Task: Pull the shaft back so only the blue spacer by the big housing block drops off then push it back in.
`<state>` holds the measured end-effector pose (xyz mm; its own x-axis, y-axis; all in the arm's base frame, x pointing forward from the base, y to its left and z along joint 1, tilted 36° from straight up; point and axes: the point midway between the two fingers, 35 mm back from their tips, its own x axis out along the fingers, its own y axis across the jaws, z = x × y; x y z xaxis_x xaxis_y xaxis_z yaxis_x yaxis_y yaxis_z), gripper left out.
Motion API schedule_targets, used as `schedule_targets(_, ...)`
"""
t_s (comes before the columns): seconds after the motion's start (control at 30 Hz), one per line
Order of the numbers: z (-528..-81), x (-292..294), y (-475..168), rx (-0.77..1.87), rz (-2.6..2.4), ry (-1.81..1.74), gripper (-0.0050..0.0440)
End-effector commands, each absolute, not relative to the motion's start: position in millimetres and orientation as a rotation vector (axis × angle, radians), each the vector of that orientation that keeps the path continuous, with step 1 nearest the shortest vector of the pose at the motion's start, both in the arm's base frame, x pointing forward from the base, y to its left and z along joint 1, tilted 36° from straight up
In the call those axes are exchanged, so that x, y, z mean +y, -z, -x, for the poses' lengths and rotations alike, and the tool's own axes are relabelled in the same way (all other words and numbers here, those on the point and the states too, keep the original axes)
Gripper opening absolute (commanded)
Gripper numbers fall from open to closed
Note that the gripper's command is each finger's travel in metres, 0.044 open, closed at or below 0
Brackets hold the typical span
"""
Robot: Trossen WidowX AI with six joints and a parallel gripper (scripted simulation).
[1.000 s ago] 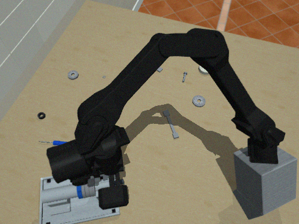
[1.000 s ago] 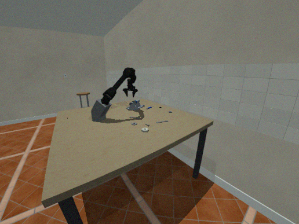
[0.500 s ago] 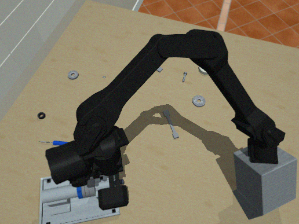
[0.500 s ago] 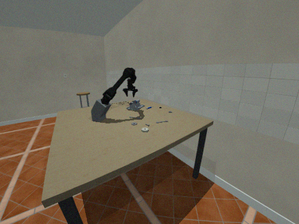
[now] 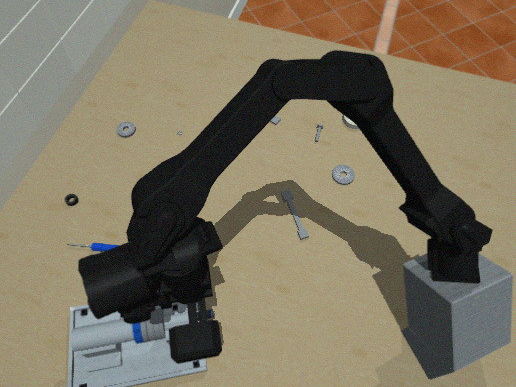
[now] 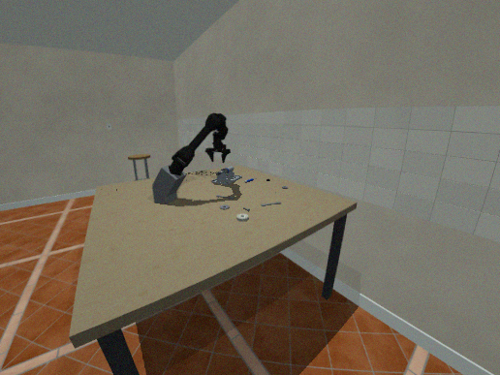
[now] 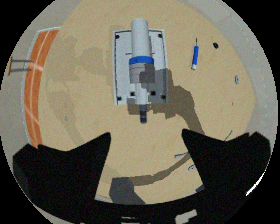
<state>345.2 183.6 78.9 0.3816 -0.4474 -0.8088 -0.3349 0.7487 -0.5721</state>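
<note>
The shaft assembly sits on a white base plate (image 5: pixel 150 368) (image 7: pixel 120 66) near the table's left front corner. The big light-grey housing (image 5: pixel 97 335) (image 7: pixel 139 33) holds the shaft (image 7: pixel 143 102), which points towards me in the wrist view. A blue spacer (image 5: pixel 136 332) (image 7: pixel 140 60) sits on the shaft right against the housing, with a grey spacer (image 5: pixel 152 330) (image 7: pixel 141 73) beside it. My gripper (image 5: pixel 166 327) (image 6: pixel 217 158) (image 7: pixel 147 134) is open and empty. It hangs above the shaft's free end, touching nothing. The assembly (image 6: pixel 226 175) shows small in the exterior view.
A blue-handled screwdriver (image 5: pixel 103 246) (image 7: pixel 195 53) lies beside the plate. Washers (image 5: pixel 126 129) (image 5: pixel 343 174), a black ring (image 5: pixel 69 197), a small wrench (image 5: pixel 295 216) and a bolt (image 5: pixel 318 132) lie scattered on the table. The arm's grey pedestal (image 5: pixel 462 323) stands at the right.
</note>
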Motion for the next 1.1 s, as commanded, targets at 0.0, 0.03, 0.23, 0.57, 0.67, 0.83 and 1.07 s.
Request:
schedule_targets(0.0,-345,183,-79,1.213,0.778,0.080,0.0440)
schedule_targets(0.03,-345,183,-79,1.213,0.778,0.080,0.0440)
schedule_targets(0.23,-345,183,-79,1.213,0.778,0.080,0.0440)
schedule_targets(0.57,-349,181,-34,1.060,0.194,0.307,0.0440)
schedule_targets(0.67,-351,181,-23,1.000,-0.012,0.370,0.0440)
schedule_targets(0.83,-353,180,-10,0.913,-0.293,0.438,0.0440)
schedule_targets(1.07,-351,174,7,0.774,-0.767,0.531,0.0440)
